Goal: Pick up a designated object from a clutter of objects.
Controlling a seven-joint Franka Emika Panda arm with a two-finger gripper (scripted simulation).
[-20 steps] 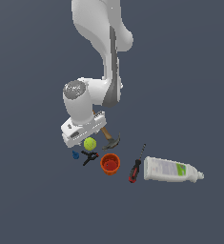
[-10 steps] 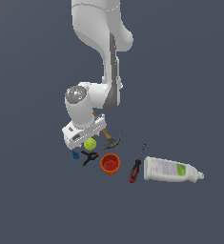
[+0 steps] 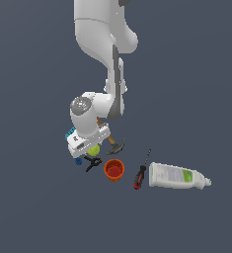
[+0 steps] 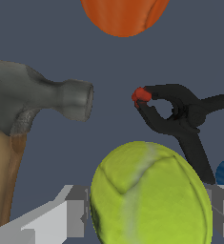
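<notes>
The yellow-green tennis ball point(image 3: 93, 149) lies among the clutter, directly under my white hand. In the wrist view the tennis ball point(image 4: 151, 200) fills the space between my two grey fingers point(image 4: 75, 217), one close on each side. My gripper point(image 3: 90, 147) reads as open around the ball, low over the floor. The hand hides part of the ball in the exterior view.
A hammer point(image 3: 115, 146) lies just beside the ball, its grey head point(image 4: 37, 102) close by. A black clamp point(image 3: 93, 162) and an orange cup point(image 3: 113, 169) sit nearer the camera. A red-black screwdriver point(image 3: 140, 174), white bottle point(image 3: 176, 176), blue brick point(image 3: 69, 133) and tiny blue piece point(image 3: 78, 160) lie around.
My hand has come down a little over the tennis ball. The ball and the other objects have not moved.
</notes>
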